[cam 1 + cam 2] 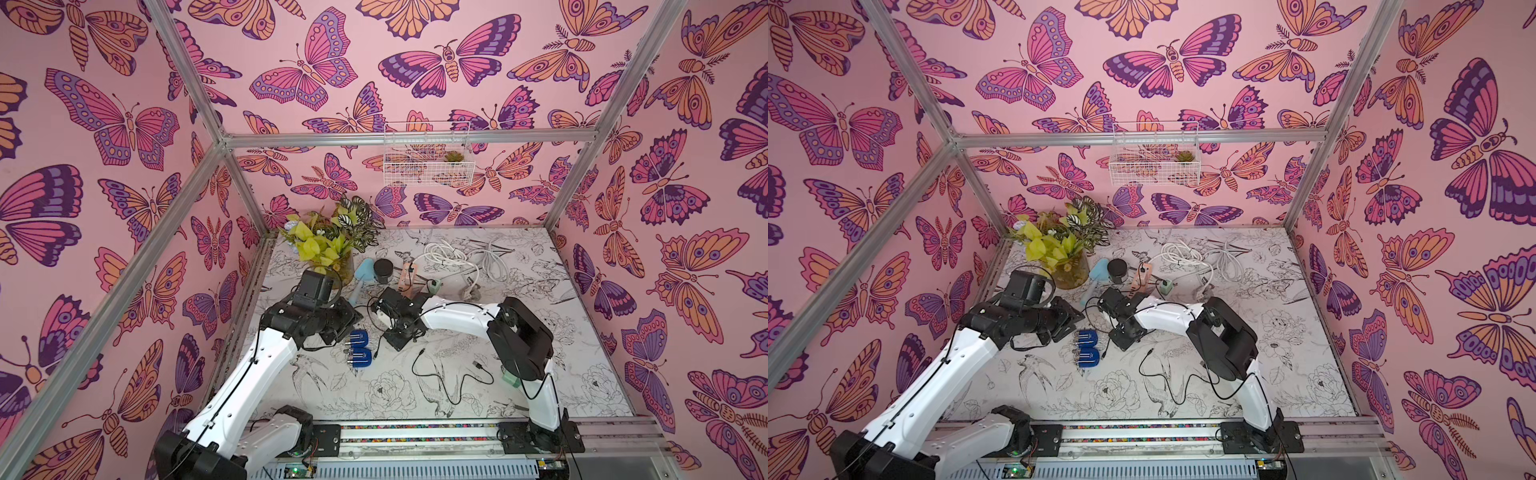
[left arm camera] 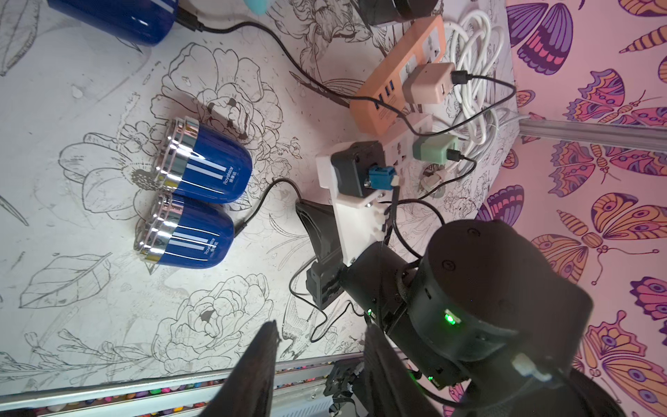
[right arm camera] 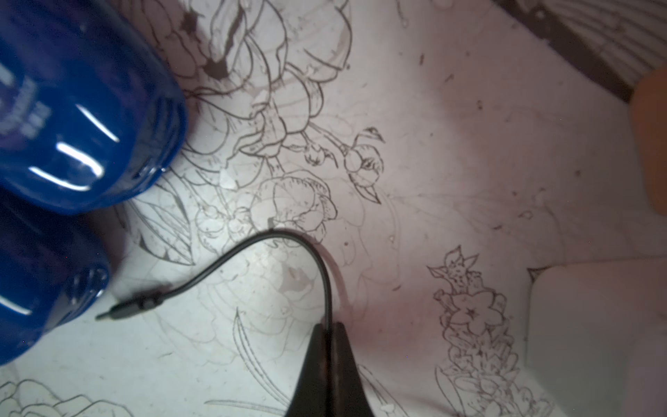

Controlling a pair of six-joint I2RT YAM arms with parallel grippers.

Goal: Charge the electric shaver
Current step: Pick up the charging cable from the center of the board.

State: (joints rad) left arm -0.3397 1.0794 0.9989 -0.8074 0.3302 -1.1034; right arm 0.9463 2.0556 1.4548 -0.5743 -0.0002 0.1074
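Right wrist view shows the right gripper (image 3: 326, 326) pressed together on a thin black cable (image 3: 223, 258), pinching it a short way back from its free end. From the pinch the cable arches up and over and comes down to the plug (image 3: 140, 305), which lies flat on the flower-printed table (image 1: 540, 374). The plug's metal tip sits just beside the rounded end of the near shaver (image 3: 36, 289), and whether they touch I cannot tell. The far shaver (image 3: 83, 108) lies against the near one, both on their sides, blue with chrome heads. In both top views the pair lies toward the left middle of the table, near shaver (image 1: 362, 358) toward the robot's base and far shaver (image 1: 359, 337) just behind it, with the right arm's wrist just beside them. In the left wrist view the left gripper (image 2: 319, 328) hangs above the table with its fingers (image 2: 260, 368) spread and nothing between them. That view also shows a third shaver (image 2: 119, 14) with a cable in its end, an orange power strip (image 2: 382, 97) and a green charger (image 2: 433, 148) beyond the right gripper.
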